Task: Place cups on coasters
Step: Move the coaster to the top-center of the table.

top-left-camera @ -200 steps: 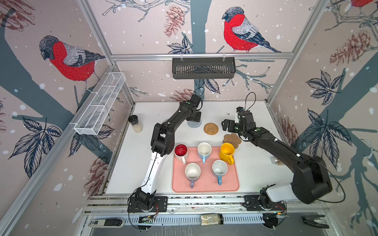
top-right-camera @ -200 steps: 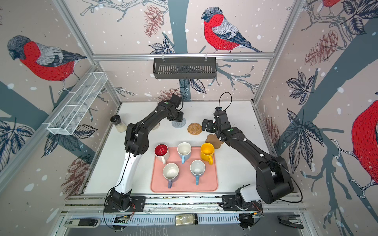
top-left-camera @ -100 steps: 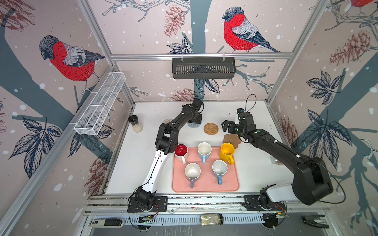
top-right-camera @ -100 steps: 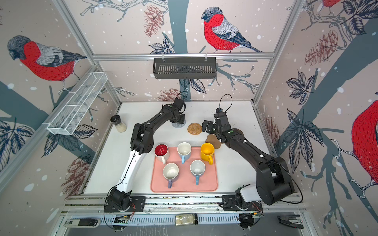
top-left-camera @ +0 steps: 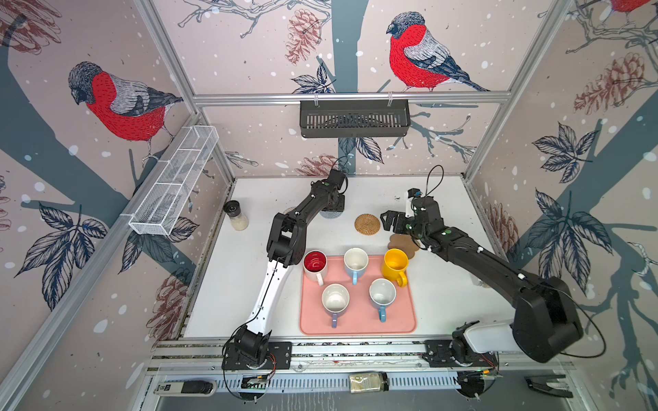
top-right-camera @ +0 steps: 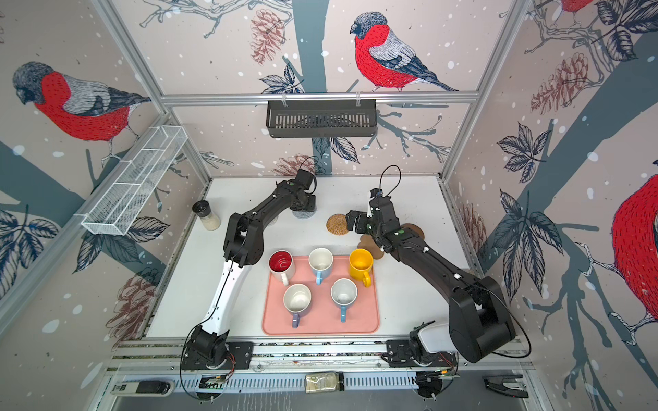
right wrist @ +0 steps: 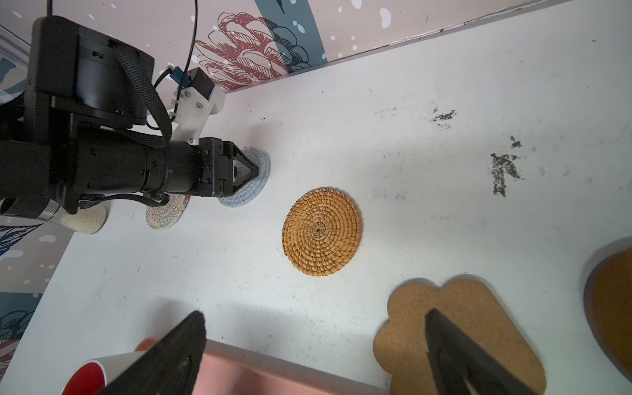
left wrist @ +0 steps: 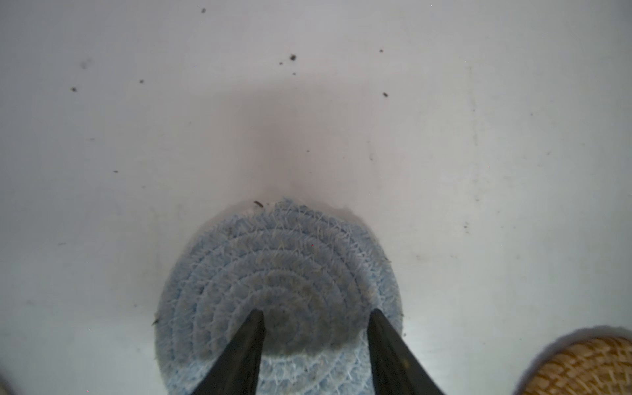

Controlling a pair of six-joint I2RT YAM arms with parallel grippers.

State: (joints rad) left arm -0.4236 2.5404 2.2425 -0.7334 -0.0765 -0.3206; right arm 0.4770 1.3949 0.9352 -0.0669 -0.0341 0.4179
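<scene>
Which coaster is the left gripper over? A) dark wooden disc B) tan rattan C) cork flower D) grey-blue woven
D: in the left wrist view the left gripper has its jaws apart directly over the grey-blue woven coaster, while the tan rattan coaster lies apart beside it.

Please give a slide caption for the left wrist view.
The left hand, fingers apart, over the grey-blue woven coaster on the white table; rattan coaster nearby.
</scene>
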